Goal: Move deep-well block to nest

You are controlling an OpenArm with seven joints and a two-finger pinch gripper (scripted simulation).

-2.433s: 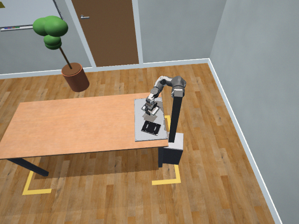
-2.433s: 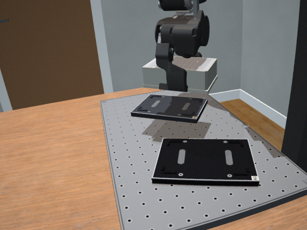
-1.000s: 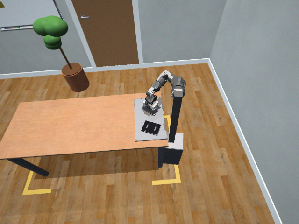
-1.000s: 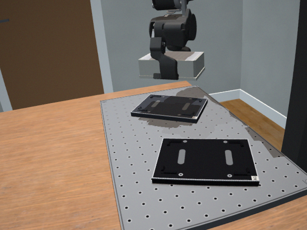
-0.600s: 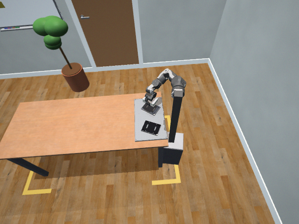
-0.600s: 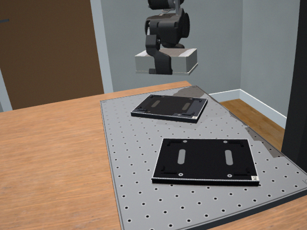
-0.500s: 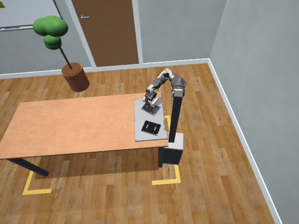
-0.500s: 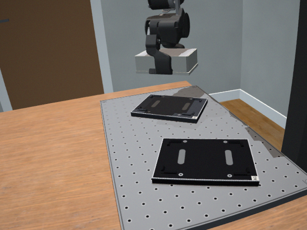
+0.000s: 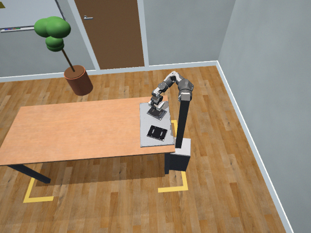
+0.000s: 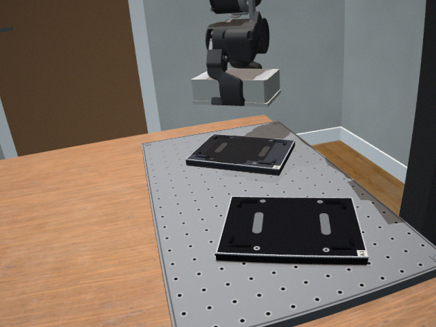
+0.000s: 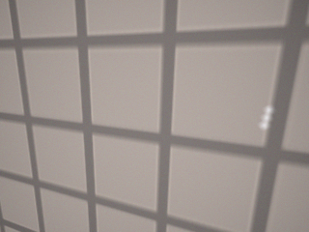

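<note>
The dark two-finger pincer (image 10: 225, 100) is clamped on the white rectangular deep-well block (image 10: 258, 88); below it lies the far black plate nest (image 10: 242, 151).

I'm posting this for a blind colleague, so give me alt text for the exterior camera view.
A dark two-finger gripper holds a white 96-well deep-well block in the air above the farther of two empty black plate nests. The nearer nest, marked A1 at its front right corner, lies on the same grey perforated baseplate on a wooden table.
</note>
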